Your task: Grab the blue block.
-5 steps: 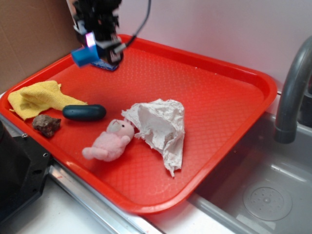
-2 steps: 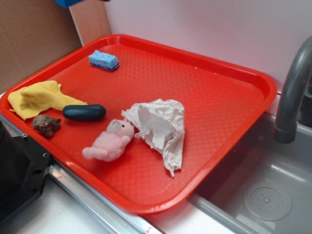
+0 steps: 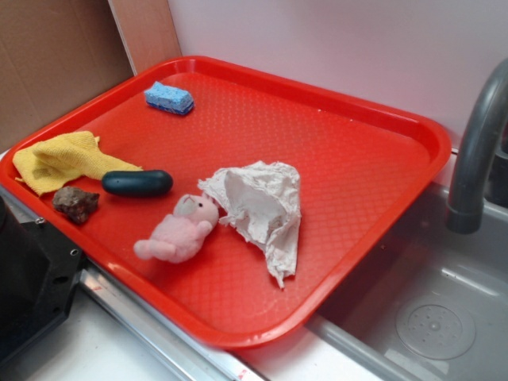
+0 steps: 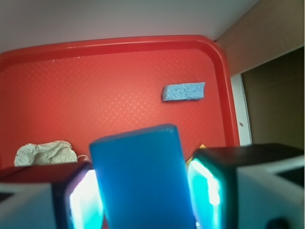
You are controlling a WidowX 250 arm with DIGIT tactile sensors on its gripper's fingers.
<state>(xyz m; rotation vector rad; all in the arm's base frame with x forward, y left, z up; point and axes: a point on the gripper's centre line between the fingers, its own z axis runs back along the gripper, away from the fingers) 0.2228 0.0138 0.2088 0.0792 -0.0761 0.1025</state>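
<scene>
1. In the wrist view the gripper [image 4: 143,191] is clenching the blue block [image 4: 140,179] between its two fingers [image 4: 209,188], one pad pressing on each long side.
2. The block is hanging high above the red tray [image 3: 357,151], off the top of the exterior view, so the grab is looking finished.
3. The sponge [image 3: 168,98] is lying near the tray's far left corner, well apart from the held block.
4. The yellow cloth [image 3: 59,159], dark oval [image 3: 136,182] and rock [image 3: 76,203] are sitting along the left edge; the pink toy [image 3: 176,234] and crumpled paper [image 3: 262,208] are resting nearer the front.
5. To finish well, the fingers should be keeping steady pressure and the arm avoiding jerks, since the smooth bar could be slipping out.
</scene>
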